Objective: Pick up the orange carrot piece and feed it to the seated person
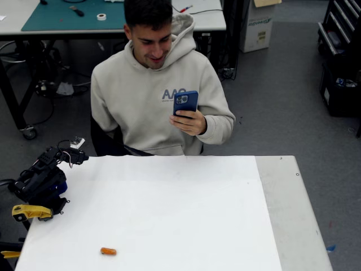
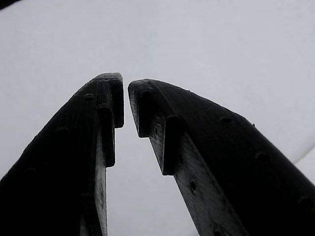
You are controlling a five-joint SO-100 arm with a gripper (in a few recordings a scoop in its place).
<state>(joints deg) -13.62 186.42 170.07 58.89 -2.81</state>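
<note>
The orange carrot piece (image 1: 108, 251) lies on the white table (image 1: 169, 214) near its front left edge, a small stubby cylinder on its side. My black arm (image 1: 56, 200) is folded at the table's left edge, and the gripper hangs well behind and to the left of the carrot. In the wrist view the gripper (image 2: 126, 91) has its two black fingertips nearly touching, with nothing between them and only white surface beyond. The seated person (image 1: 152, 96), in a beige hooded sweatshirt, sits behind the far edge of the table and looks down at a blue phone (image 1: 185, 103).
A yellow part of the arm's base (image 1: 31, 212) sticks out at the left edge. A grey strip (image 1: 293, 214) runs along the table's right side. Behind the person stands a bench with a green mat (image 1: 73, 17).
</note>
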